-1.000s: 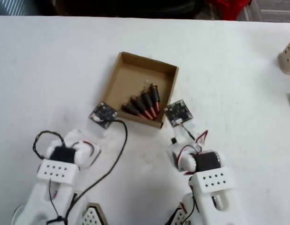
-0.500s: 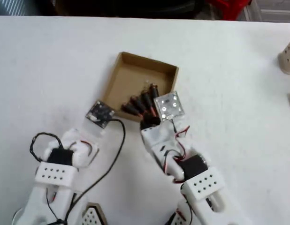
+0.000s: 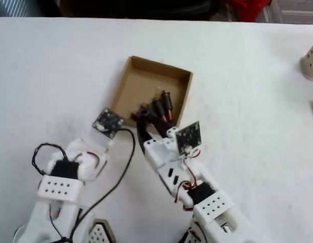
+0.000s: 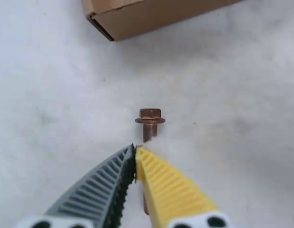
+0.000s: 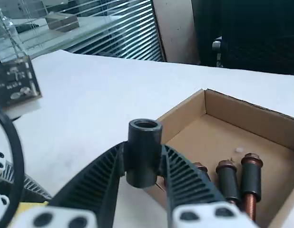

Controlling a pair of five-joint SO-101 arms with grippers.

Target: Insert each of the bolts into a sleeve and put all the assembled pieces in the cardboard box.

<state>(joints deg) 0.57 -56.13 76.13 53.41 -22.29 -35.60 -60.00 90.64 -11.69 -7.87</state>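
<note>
Tabletop (image 3: 247, 126) bears cardboard box (image 3: 141, 86); beige block (image 3: 311, 61) well apart.

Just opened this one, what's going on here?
The left tool is shut and empty above a copper bolt, whose head sticks out past its tips, lying on the white table near a corner of the cardboard box. The right tool grips a black sleeve upright at the box's edge. Several assembled pieces already lie in the box. This bolt and sleeve are not yet joined.
</note>
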